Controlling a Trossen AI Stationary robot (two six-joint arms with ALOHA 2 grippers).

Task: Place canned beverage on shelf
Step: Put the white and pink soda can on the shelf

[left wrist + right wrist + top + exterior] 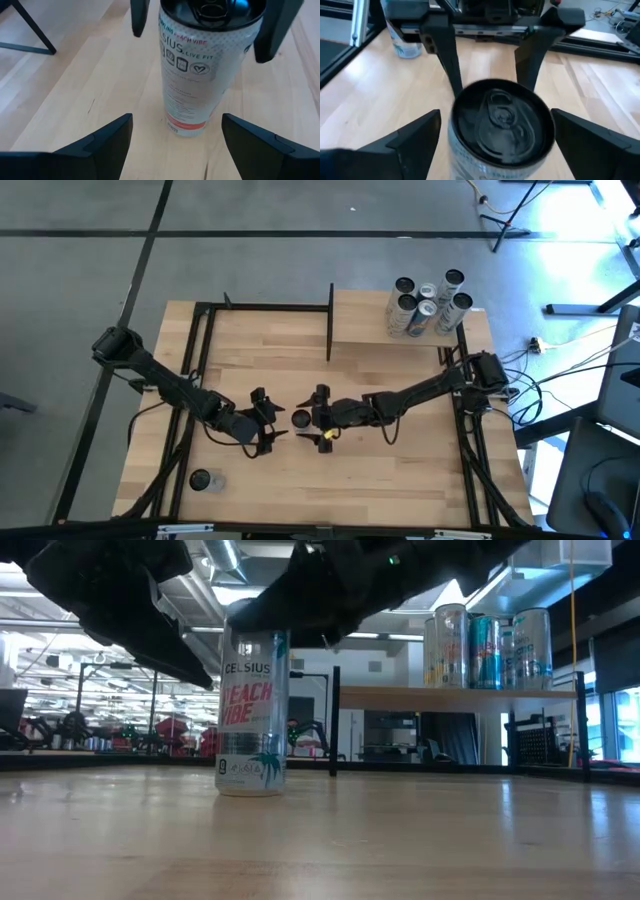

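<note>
A white Celsius can (252,710) stands upright on its base on the wooden tabletop, near the middle (301,418). My right gripper (318,420) is open. Its fingers stand on either side of the can's top (500,130) without touching it. My left gripper (268,423) is open and empty on the can's other side, facing the can's upper body, a short way off. The shelf (370,320), a raised light-wood board on black posts, is at the table's far right (455,697).
Several cans (428,302) stand on the shelf's right end (490,645). The shelf's left part is bare. Another can (200,480) stands near the table's front left corner. A black metal frame (200,360) runs along the table's sides and far edge.
</note>
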